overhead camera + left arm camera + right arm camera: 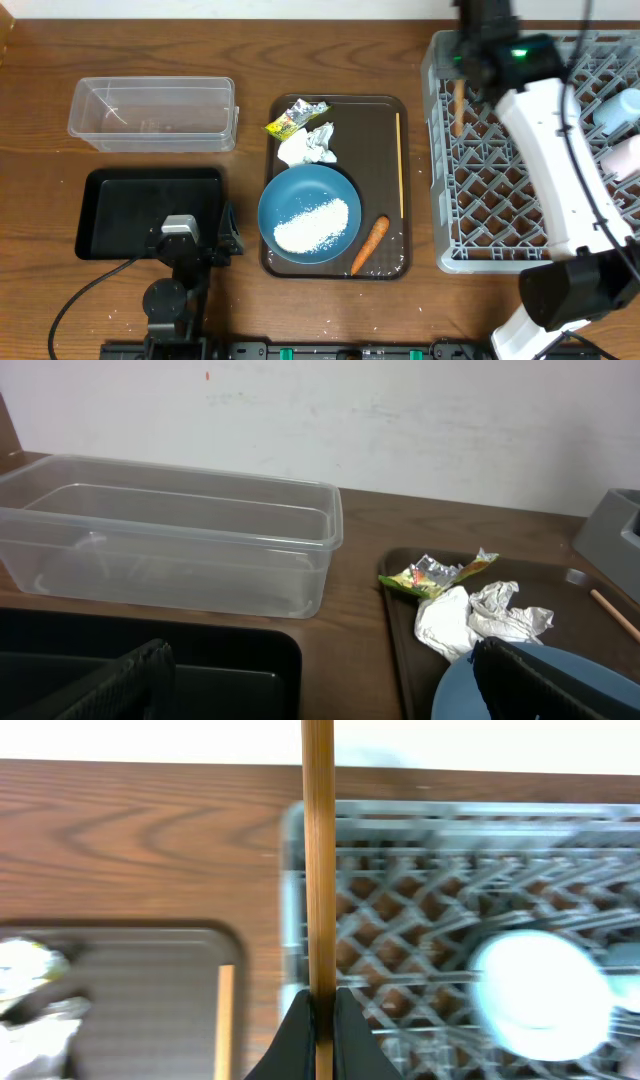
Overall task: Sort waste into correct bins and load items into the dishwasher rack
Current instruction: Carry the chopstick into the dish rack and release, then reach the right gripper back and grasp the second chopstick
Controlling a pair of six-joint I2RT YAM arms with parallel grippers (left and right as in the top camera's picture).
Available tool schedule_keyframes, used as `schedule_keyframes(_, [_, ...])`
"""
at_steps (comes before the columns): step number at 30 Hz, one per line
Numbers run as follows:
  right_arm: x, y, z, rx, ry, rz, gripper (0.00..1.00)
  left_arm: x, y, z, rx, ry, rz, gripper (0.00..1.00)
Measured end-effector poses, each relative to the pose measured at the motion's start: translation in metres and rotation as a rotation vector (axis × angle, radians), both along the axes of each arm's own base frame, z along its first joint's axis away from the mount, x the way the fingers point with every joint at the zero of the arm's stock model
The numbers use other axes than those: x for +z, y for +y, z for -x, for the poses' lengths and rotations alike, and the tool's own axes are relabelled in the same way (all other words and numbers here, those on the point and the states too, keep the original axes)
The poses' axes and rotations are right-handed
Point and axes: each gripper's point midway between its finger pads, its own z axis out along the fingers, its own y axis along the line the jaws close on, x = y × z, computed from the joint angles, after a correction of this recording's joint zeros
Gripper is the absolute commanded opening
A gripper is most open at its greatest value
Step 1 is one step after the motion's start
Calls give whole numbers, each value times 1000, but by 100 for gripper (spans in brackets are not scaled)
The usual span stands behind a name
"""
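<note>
My right gripper (320,995) is shut on a wooden chopstick (318,850), holding it over the left rim of the grey dishwasher rack (440,150). A second chopstick (400,165) lies on the brown tray (385,120). That tray also carries the blue plate (310,190) with rice (312,225), a carrot (369,245), a crumpled tissue (310,145) and a yellow-green wrapper (290,118). My left gripper (330,690) stands open above the black tray's (110,215) right end, with nothing between its fingers. The clear tub (152,112) sits behind it.
Inside the rack at the far right rest a light-blue bowl (620,108) and a white cup (625,155). The right arm's white link crosses over the rack. A black cable trails from the left arm's gripper end toward the table's front edge.
</note>
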Motion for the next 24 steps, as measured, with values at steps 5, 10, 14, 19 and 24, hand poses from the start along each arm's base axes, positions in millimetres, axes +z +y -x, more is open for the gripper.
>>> schedule_keyframes(5, [-45,-22,-12,0,83,19,1,0,0,0,0,0,0,97])
schedule_keyframes(10, [-101,-13,-18,46,191,-15,23,0,0,0,0,0,0,97])
schedule_keyframes(14, [-117,-7,-16,60,231,-35,40,0,0,0,0,0,0,97])
schedule_keyframes(19, [-121,-6,-10,51,260,-55,44,0,0,0,0,0,0,97])
schedule_keyframes(24, [-123,8,2,81,311,-132,51,0,0,0,0,0,0,97])
